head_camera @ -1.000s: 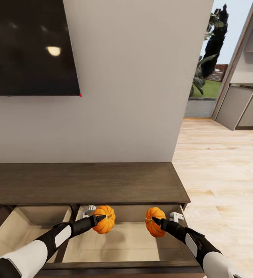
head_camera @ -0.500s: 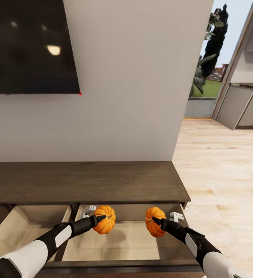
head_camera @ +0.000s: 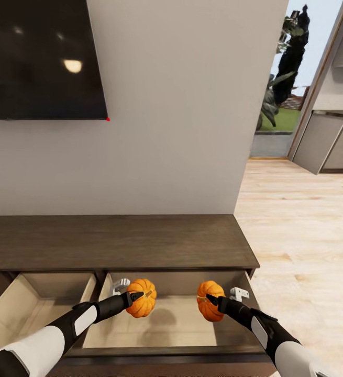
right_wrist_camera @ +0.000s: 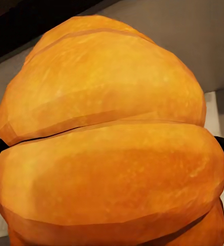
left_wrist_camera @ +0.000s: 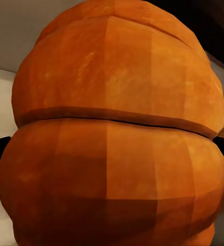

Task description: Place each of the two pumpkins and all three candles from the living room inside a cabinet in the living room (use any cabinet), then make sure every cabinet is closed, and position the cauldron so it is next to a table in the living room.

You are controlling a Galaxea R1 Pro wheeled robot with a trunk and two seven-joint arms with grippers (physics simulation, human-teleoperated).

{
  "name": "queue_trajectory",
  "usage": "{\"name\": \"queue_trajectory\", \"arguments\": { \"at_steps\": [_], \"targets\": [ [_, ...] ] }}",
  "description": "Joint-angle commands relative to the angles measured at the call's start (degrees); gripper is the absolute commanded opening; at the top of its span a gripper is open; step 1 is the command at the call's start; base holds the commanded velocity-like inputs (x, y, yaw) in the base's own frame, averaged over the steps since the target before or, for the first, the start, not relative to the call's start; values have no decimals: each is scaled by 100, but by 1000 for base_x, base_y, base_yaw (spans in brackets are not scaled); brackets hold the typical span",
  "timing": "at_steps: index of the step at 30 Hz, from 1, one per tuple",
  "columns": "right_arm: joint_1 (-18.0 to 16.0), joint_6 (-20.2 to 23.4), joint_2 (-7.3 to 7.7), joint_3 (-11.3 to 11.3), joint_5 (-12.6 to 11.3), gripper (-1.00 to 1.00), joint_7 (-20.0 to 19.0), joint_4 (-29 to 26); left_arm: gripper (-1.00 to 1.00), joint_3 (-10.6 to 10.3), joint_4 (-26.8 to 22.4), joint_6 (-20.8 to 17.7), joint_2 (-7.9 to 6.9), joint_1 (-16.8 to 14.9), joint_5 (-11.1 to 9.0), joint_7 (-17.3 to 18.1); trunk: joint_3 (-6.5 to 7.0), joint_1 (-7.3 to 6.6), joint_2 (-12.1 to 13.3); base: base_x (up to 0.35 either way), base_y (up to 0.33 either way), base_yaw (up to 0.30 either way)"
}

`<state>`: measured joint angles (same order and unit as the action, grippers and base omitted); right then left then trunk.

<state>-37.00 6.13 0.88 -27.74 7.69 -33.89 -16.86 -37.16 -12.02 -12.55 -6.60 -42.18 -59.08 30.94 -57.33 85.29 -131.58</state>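
Note:
Two orange ribbed pumpkins hang over the open right drawer (head_camera: 166, 330) of the long dark-brown cabinet (head_camera: 113, 243). My left gripper (head_camera: 137, 298) is shut on the left pumpkin (head_camera: 143, 301), whose ribs crowd the left wrist view (left_wrist_camera: 112, 133). The right pumpkin (head_camera: 209, 299) sits in my right gripper (head_camera: 211, 301), which is shut on it, and it looms large in the right wrist view (right_wrist_camera: 109, 138). Both pumpkins are held above the pale beige drawer floor, casting shadows on it. Candles, cauldron and coffee table are out of view.
A second drawer (head_camera: 35, 309) stands open to the left. A dark TV screen (head_camera: 40, 57) hangs on the grey wall above the cabinet. Light wooden floor (head_camera: 307, 235) stretches to the right toward grey kitchen units (head_camera: 331, 141) and a doorway to the garden.
The view has shifted slightly, so the cabinet top and TV sit higher in the picture and more of the drawers shows. Both grippers still hold their pumpkins in the same spots.

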Motion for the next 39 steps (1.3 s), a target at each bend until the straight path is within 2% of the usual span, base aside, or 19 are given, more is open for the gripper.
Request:
{"name": "queue_trajectory", "arguments": {
  "at_steps": [1,9,13,15,27,39],
  "targets": [
    [-1,4,0,-3,-13,-100,-5,-1,-100,7,-2,-2,0,-1,-7,0,-18,22,-42,0,0,0],
    [-1,21,11,1,-35,-100,-139,-8,-100,18,-2,-76,6,-1,-13,25,-162,198,-363,0,0,0],
    [-1,171,33,-20,-78,-100,-858,-2,-100,43,-14,-90,3,-1,-54,75,-234,286,-523,0,0,0],
    [-1,317,45,-36,-78,-100,-986,-21,-100,48,-33,-116,4,-1,-58,84,-270,330,-603,0,0,0],
    [-9,415,9,-30,-68,-100,-1014,-106,-100,51,-89,-204,1,-9,-59,97,-519,593,-1085,0,0,0],
    [-9,373,9,-21,-35,-100,-1007,-103,-100,68,-98,-195,-17,-9,-68,105,-556,593,-1085,0,0,0]
  ]
}}
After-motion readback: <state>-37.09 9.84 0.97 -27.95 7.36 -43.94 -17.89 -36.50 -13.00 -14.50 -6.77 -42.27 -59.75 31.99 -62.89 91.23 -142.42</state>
